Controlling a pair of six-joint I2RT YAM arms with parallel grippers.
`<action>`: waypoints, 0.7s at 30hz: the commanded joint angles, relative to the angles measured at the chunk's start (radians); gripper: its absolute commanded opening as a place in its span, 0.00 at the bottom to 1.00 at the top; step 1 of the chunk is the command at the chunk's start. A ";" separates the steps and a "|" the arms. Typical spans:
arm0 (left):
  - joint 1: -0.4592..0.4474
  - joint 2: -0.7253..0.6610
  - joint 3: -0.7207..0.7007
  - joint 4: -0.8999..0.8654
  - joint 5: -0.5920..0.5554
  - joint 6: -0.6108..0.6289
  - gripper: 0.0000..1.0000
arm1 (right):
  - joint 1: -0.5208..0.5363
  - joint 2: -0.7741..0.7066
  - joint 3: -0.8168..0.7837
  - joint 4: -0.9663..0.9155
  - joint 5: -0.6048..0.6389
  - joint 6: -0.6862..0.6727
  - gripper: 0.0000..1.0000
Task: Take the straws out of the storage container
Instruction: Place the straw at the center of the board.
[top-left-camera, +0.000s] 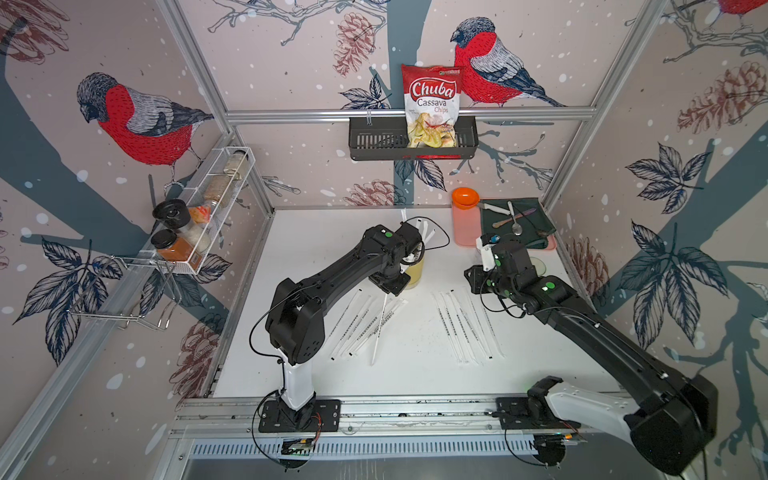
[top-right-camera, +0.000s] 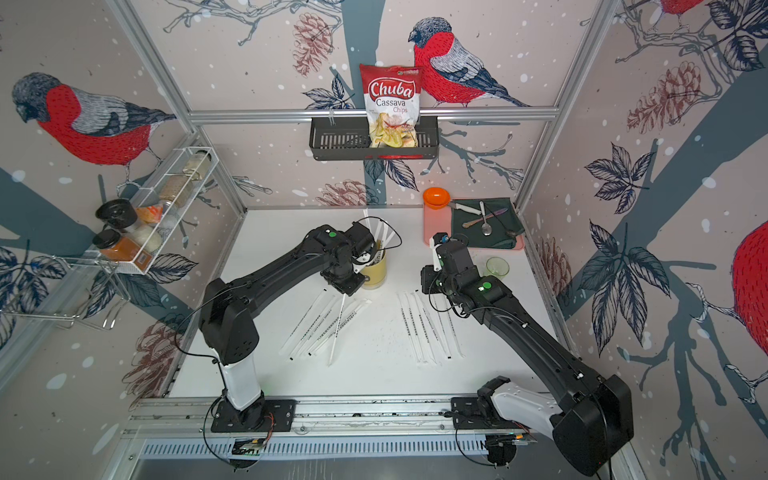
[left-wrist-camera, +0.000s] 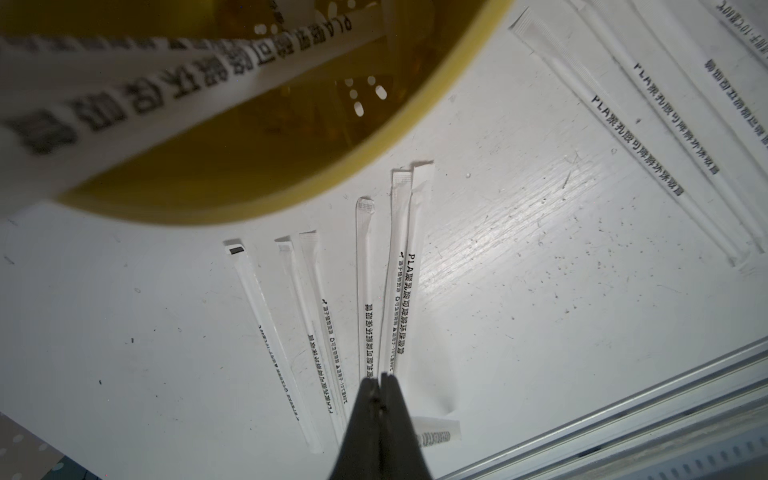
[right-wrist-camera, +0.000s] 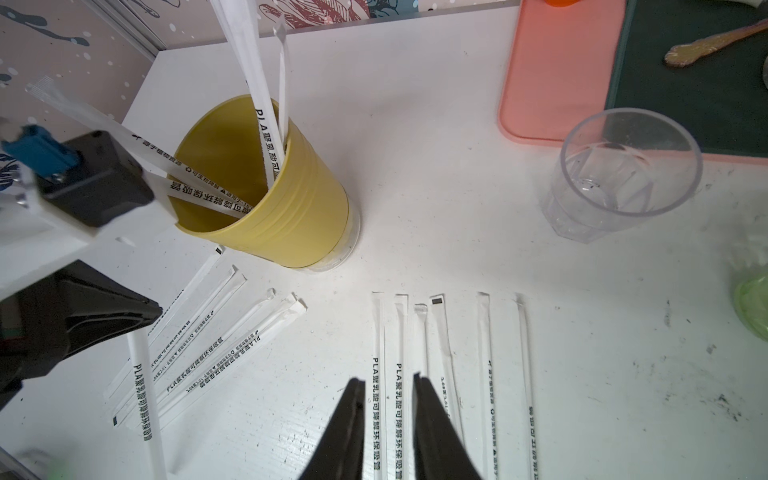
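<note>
The pale yellow storage container (top-left-camera: 415, 275) (top-right-camera: 374, 272) (right-wrist-camera: 286, 208) stands upright mid-table, and a few wrapped straws (top-left-camera: 428, 237) (right-wrist-camera: 266, 124) still lean out of it. Two groups of straws lie flat on the table, one in front of the container (top-left-camera: 357, 326) (left-wrist-camera: 390, 270) and one to its right (top-left-camera: 461, 328) (right-wrist-camera: 440, 340). My left gripper (top-left-camera: 388, 286) (left-wrist-camera: 379, 379) hangs just in front of the container, shut on one straw (top-left-camera: 379, 332) (right-wrist-camera: 143, 395) that slants down to the table. My right gripper (top-left-camera: 471, 279) (right-wrist-camera: 390, 380) hovers open over the right group, holding nothing.
A clear glass (top-right-camera: 497, 267) (right-wrist-camera: 623, 174) stands right of my right wrist. Behind it a pink tray (top-left-camera: 465, 237) carries an orange bowl (top-left-camera: 465, 198) and a green cloth with cutlery (top-left-camera: 517, 218). A spice rack (top-left-camera: 199, 216) hangs on the left wall. A basket of chips (top-left-camera: 411, 137) hangs at the back.
</note>
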 joint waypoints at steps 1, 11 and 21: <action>0.001 0.021 -0.013 0.009 0.004 0.022 0.04 | 0.004 0.008 0.000 0.023 0.004 0.002 0.25; 0.041 -0.016 -0.134 0.082 0.019 0.026 0.09 | 0.015 0.047 0.012 0.029 0.002 0.004 0.25; 0.059 -0.036 -0.132 0.118 0.020 0.039 0.15 | 0.050 0.080 0.035 0.019 0.021 0.020 0.25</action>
